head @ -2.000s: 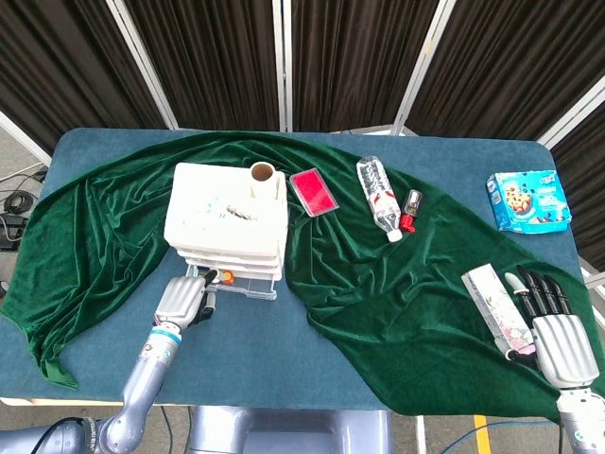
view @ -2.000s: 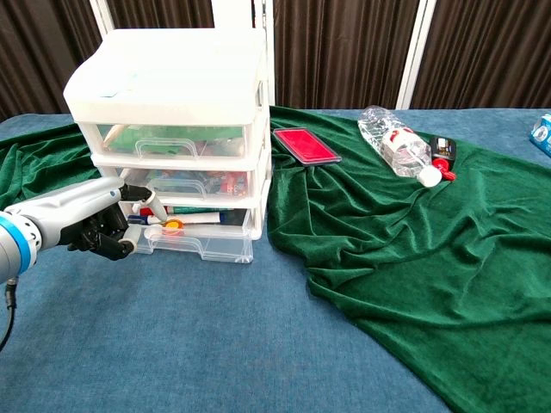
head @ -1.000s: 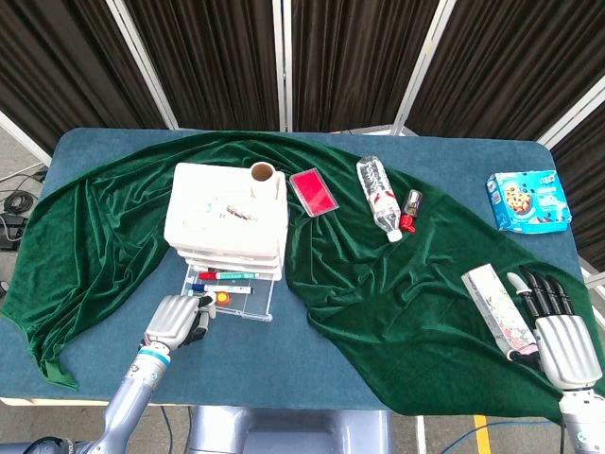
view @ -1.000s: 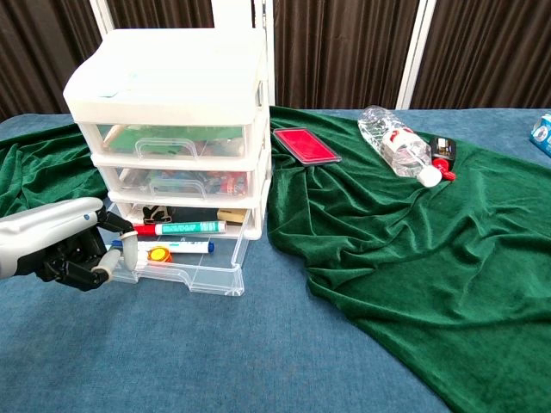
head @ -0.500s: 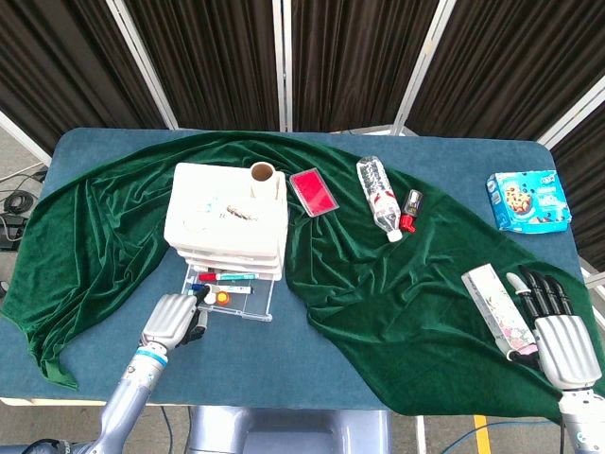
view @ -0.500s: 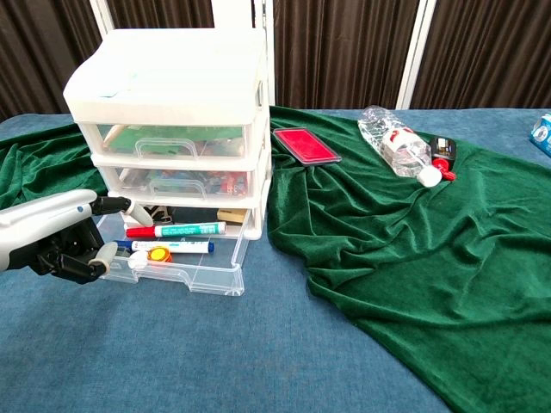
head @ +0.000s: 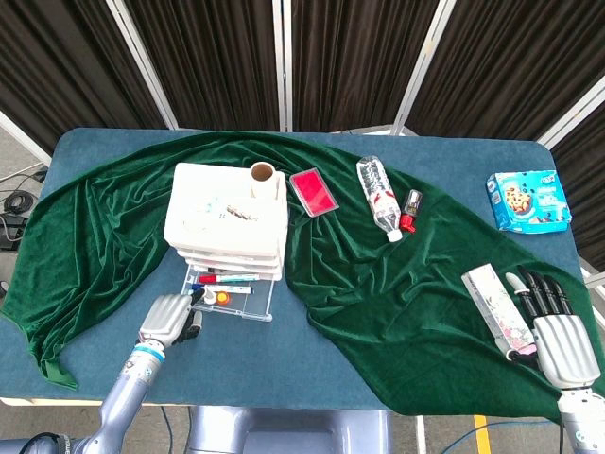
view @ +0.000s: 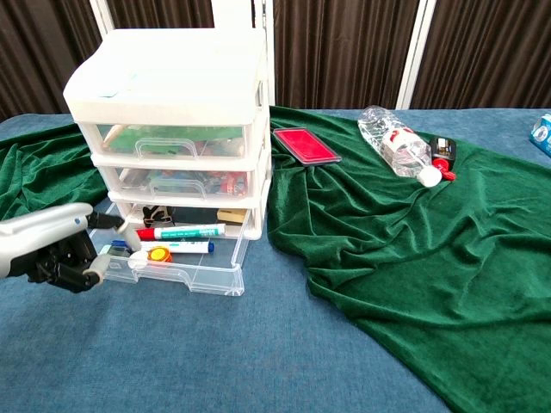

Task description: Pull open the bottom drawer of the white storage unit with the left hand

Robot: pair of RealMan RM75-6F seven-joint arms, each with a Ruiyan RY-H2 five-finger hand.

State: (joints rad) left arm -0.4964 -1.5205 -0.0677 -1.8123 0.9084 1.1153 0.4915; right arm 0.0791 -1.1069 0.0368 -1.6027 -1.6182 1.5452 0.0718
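Note:
The white storage unit [head: 227,219] [view: 172,112] stands on the blue table, left of centre. Its clear bottom drawer [head: 230,313] [view: 191,281] is pulled out toward me, showing markers [view: 181,231] and a small orange disc [view: 157,253]. My left hand [head: 168,319] [view: 53,251] sits at the drawer's front left corner, fingers curled, their tips against the rim; whether it still grips is unclear. My right hand [head: 558,336] hovers open above the table's right front, fingers straight, beside a white carton [head: 496,307]. The chest view does not show it.
A green cloth [head: 397,284] covers much of the table. On it lie a plastic bottle [head: 380,199] [view: 396,146], a red case [head: 313,190] [view: 306,144] and a small black and red item [head: 411,210]. A blue cookie box [head: 527,200] sits far right. A tall white cup stands on the unit.
The left hand pulled the bottom drawer out toward the table's front. In the last half second the drawer stayed still while the hand slid slightly left along its corner. The right hand has not moved.

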